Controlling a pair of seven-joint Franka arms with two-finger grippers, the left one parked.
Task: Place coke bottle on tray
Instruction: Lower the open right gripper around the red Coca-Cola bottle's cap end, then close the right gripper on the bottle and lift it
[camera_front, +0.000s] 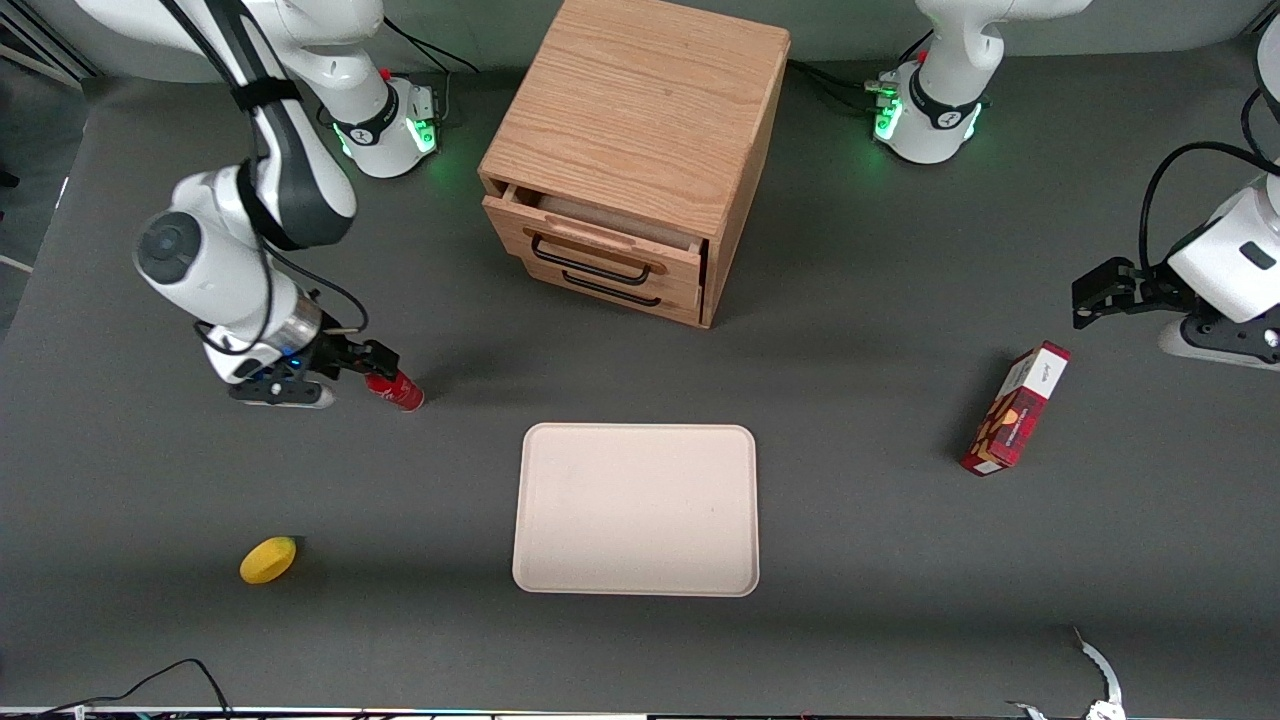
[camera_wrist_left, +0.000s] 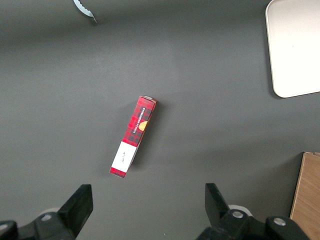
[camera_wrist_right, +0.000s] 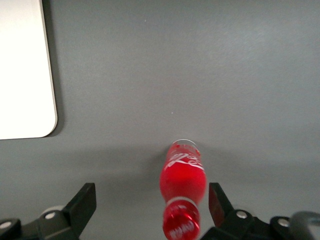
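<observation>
Now 1 coke bottle (camera_front: 397, 390) w/ open pincer (camera_wrist_right: 150, 210) round its cap (not gripped), 1 tray (camera_front: 637, 509), 1 lemon (camera_front: 268, 560)

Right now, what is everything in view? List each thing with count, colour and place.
coke bottle: one, red, on the table toward the working arm's end, between the hand's open fingers.
tray: one, pale beige, mid-table, nothing on it.
drawer cabinet: one, wooden, farther from the front camera than the tray, top drawer slightly open.
lemon: one, yellow, nearer the front camera than the bottle.
box: one, red, toward the parked arm's end.
hand: one, black, open around the bottle.
</observation>
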